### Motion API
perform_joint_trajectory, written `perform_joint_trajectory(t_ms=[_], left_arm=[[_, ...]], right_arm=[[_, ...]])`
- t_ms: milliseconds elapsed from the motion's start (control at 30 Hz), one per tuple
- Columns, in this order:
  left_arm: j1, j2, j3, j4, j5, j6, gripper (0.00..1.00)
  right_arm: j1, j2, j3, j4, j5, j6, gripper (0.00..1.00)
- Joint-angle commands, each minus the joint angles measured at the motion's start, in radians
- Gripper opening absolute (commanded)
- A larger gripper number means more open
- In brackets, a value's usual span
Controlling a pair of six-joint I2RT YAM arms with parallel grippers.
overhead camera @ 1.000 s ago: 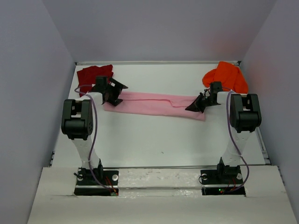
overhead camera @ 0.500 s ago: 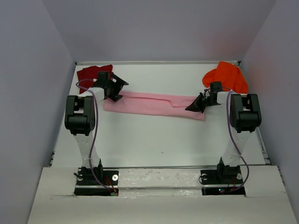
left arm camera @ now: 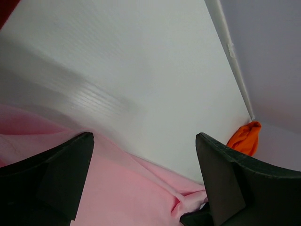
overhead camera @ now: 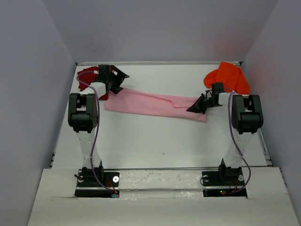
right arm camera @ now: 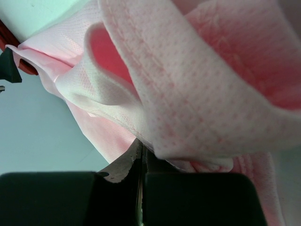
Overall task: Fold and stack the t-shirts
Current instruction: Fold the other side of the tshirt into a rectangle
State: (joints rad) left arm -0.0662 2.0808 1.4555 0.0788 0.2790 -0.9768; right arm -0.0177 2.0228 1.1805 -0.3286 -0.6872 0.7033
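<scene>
The light pink t-shirt lies as a long folded strip across the middle of the table. My left gripper is open and empty, raised just beyond the strip's left end, next to the dark red t-shirt at the back left. The pink cloth shows between its spread fingers. My right gripper is shut on the pink t-shirt's right end; a fold of the cloth bunches over the closed fingertips. The bright orange t-shirt lies crumpled at the back right and also shows in the left wrist view.
The white table is boxed in by grey walls at the back and on both sides. Its back rim runs just behind the red and orange shirts.
My left gripper has let go of the pink strip's left end and moved back and slightly right. The right gripper has not moved.
</scene>
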Motion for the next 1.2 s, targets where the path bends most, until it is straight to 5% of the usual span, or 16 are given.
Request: perform_joint_trajectory(t_ms=[0, 467, 700, 967, 1167], left_arm=[[-0.006, 0.01, 0.068, 0.024, 0.006, 0.021, 0.99], [-0.003, 0.042, 0.204, 0.081, 0.112, 0.188, 0.99], [-0.003, -0.128, 0.155, 0.07, 0.192, 0.303, 0.99], [-0.012, -0.418, -0.289, 0.061, 0.311, 0.306, 0.99], [-0.027, -0.452, -0.495, 0.107, 0.338, 0.323, 0.99]], right_arm=[[0.004, -0.006, -0.035, -0.033, 0.087, -0.041, 0.0], [0.004, -0.012, -0.032, -0.032, 0.08, -0.041, 0.0], [0.004, -0.009, -0.022, -0.032, 0.077, -0.038, 0.0], [0.004, -0.003, -0.009, -0.032, 0.077, -0.036, 0.0], [0.004, -0.001, -0.001, -0.033, 0.081, -0.034, 0.0]])
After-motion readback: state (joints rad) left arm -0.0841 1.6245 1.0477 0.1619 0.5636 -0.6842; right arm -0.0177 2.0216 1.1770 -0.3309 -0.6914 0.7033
